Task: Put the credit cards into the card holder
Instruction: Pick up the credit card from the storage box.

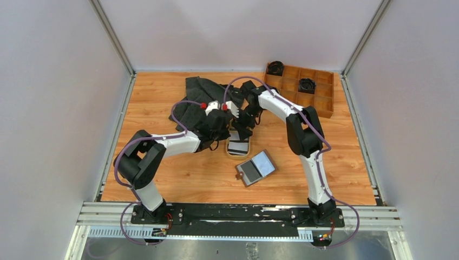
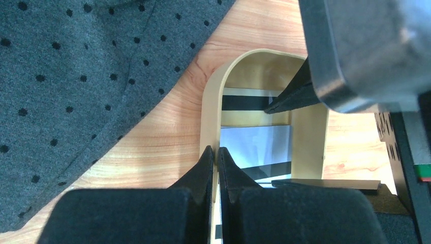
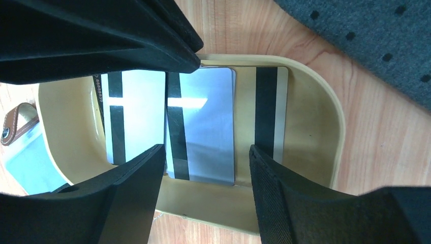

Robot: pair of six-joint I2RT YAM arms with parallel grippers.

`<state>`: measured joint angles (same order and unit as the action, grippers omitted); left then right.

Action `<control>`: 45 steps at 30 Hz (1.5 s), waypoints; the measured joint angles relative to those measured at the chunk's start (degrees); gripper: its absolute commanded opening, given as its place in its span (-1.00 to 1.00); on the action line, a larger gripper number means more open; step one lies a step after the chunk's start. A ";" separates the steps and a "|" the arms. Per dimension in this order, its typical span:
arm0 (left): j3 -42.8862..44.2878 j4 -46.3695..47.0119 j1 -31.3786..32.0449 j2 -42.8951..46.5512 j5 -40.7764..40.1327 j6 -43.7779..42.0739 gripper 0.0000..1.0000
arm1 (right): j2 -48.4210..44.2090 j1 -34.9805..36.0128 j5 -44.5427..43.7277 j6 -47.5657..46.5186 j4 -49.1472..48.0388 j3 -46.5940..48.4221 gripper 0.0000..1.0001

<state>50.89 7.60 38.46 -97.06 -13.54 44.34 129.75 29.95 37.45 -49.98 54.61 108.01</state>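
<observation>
Three striped credit cards lie in the oval tan tray [image 3: 325,117]: a white one [image 3: 129,122], a grey one [image 3: 206,127] and a pale one [image 3: 268,107]. My right gripper [image 3: 203,165] hangs open just above the grey card, one finger on each side of it, holding nothing. My left gripper [image 2: 217,150] is shut on the tray's side wall [image 2: 209,122]. In the top view both grippers, left [image 1: 218,130] and right [image 1: 242,131], meet over the tray [image 1: 238,153]. The brown card holder [image 1: 255,168] lies open in front of the tray, with plastic sleeves on its two halves.
A dark dotted cloth [image 1: 201,100] lies behind and to the left of the tray. A wooden compartment box [image 1: 314,100] with two black objects [image 1: 275,67] stands at the back right. The holder's strap with its snap [image 3: 18,122] shows beside the tray.
</observation>
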 measured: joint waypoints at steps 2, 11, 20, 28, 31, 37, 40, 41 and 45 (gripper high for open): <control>-0.02 -0.04 0.00 0.04 0.00 0.00 -1.00 | -0.42 0.00 0.24 -0.61 -0.52 -0.81 0.26; -0.22 -0.72 0.00 0.59 -0.20 -0.07 -1.00 | -2.16 0.02 6.01 -3.32 1.33 -5.01 0.22; -0.24 -0.87 0.00 1.03 -0.46 -0.17 -1.00 | -2.05 0.00 9.70 0.04 4.20 -3.72 0.21; -0.24 -0.24 -0.02 1.22 -1.11 0.04 -1.00 | -1.53 0.02 16.04 5.57 6.23 -1.86 0.20; -0.24 -0.17 -0.02 1.22 -1.11 0.09 -1.00 | -1.11 0.04 17.79 7.26 6.67 -1.81 0.17; -0.24 -0.17 -0.02 1.22 -1.18 0.24 -1.00 | 0.39 0.07 20.06 10.40 6.91 -1.81 -0.05; -0.24 -0.17 -0.02 1.22 -1.22 0.24 -1.00 | 1.31 0.07 20.39 12.55 6.75 -1.81 -0.19; -0.24 -0.17 -0.02 1.22 -1.27 0.24 -1.00 | 1.49 0.07 20.35 13.16 6.58 -1.81 -0.27; -0.24 -0.17 -0.02 1.22 -1.31 0.26 -1.00 | 1.55 0.11 17.92 16.70 4.61 -1.90 -0.79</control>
<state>50.65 7.42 38.44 -95.83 -14.85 44.60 131.31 30.06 55.37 -33.28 59.22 106.10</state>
